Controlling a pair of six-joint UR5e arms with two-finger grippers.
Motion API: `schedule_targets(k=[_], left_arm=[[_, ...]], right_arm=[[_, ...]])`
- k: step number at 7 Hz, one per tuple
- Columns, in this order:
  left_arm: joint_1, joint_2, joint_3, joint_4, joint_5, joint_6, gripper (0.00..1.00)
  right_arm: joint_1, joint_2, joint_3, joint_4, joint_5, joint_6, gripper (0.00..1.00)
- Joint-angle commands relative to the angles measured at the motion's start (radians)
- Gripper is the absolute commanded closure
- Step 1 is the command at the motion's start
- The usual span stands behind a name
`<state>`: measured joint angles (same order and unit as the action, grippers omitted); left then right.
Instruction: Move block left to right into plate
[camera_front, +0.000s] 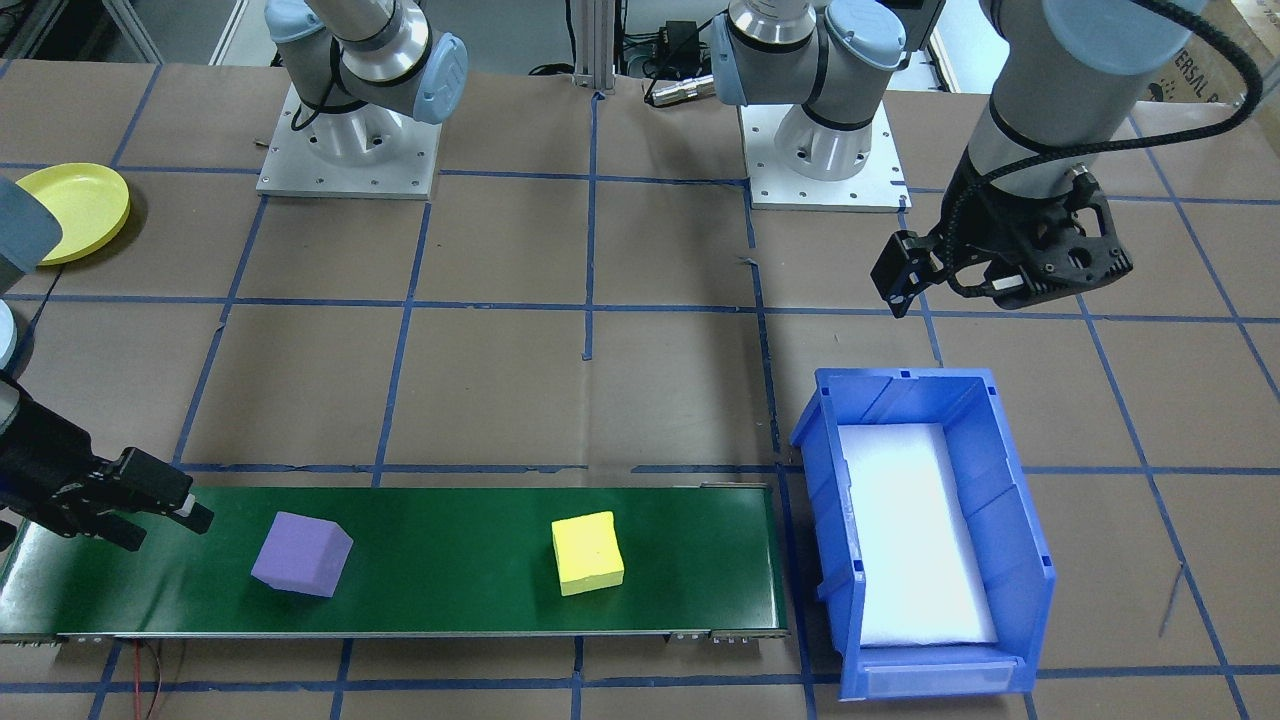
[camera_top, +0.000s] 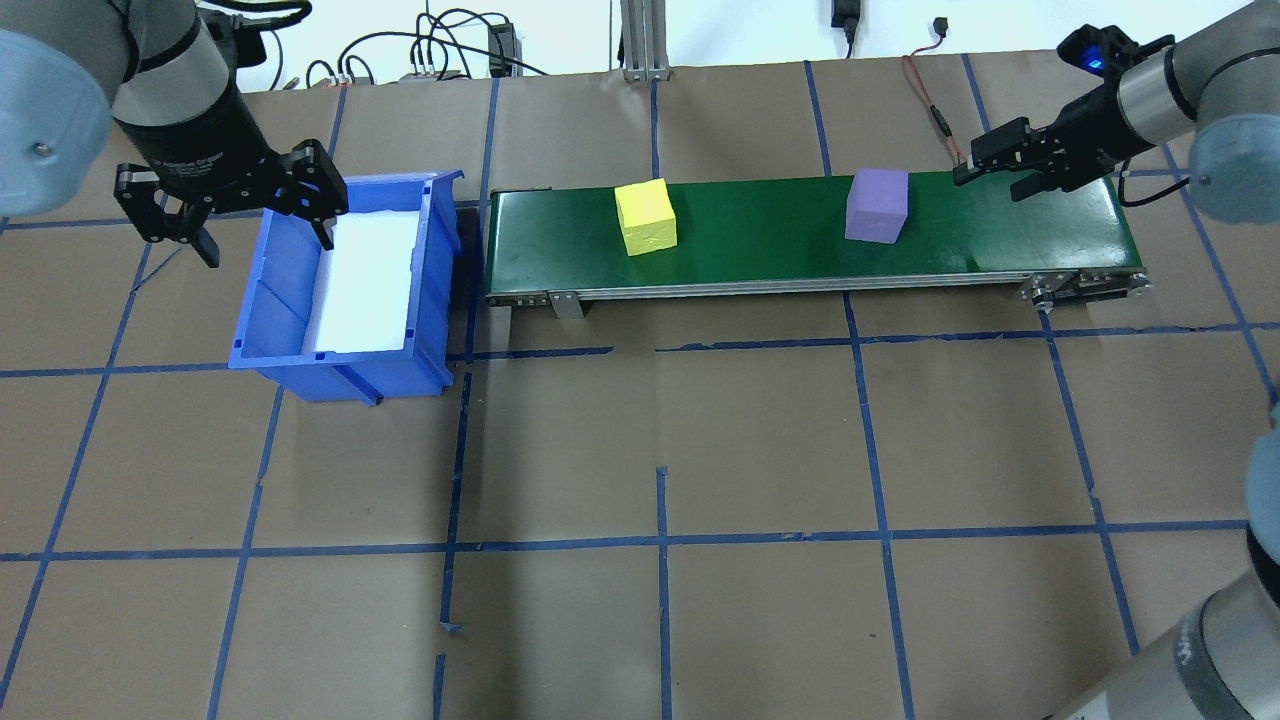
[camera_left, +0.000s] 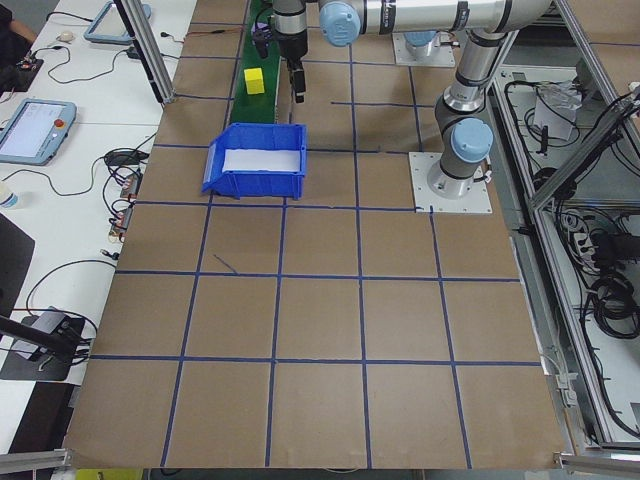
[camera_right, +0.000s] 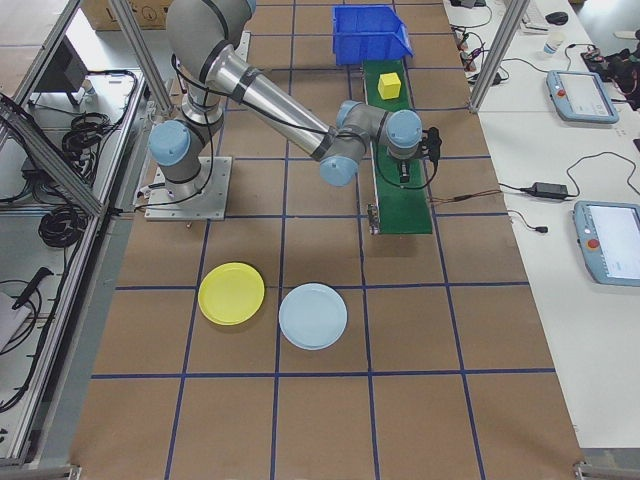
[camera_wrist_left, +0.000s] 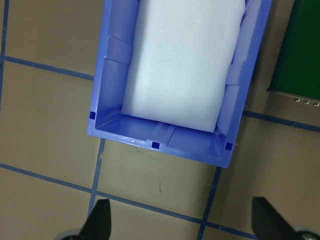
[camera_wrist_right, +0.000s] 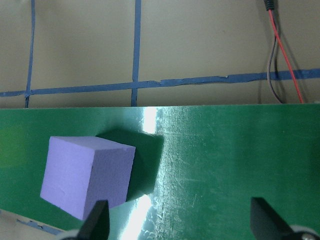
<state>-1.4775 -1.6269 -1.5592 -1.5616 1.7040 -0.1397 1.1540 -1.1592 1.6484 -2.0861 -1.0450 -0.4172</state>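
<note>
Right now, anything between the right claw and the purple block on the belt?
Nothing visible. The right claw hangs open over the green belt, and only bare belt lies between it and the purple block.

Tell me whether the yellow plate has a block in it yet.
Empty. The yellow plate shows a bare inside, and both blocks, purple and yellow, sit on the green belt.

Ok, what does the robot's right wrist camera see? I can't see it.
A purple block sits on a shiny green belt, low on the left. Two dark fingertips of the open gripper poke up from the bottom edge, with brown table at the top, beyond the belt.
</note>
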Motion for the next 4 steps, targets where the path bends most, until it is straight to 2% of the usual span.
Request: schedule_targets(k=[1, 4], left_arm=[[0.020, 0.001, 0.001, 0.002, -0.001, 0.025, 0.00], [0.022, -0.004, -0.001, 0.015, 0.000, 0.031, 0.00]], right_arm=[[-0.005, -0.008, 0.007, -0.006, 0.032, 0.000, 0.00], [-0.004, -0.002, 0.008, -0.003, 0.042, 0.006, 0.05]])
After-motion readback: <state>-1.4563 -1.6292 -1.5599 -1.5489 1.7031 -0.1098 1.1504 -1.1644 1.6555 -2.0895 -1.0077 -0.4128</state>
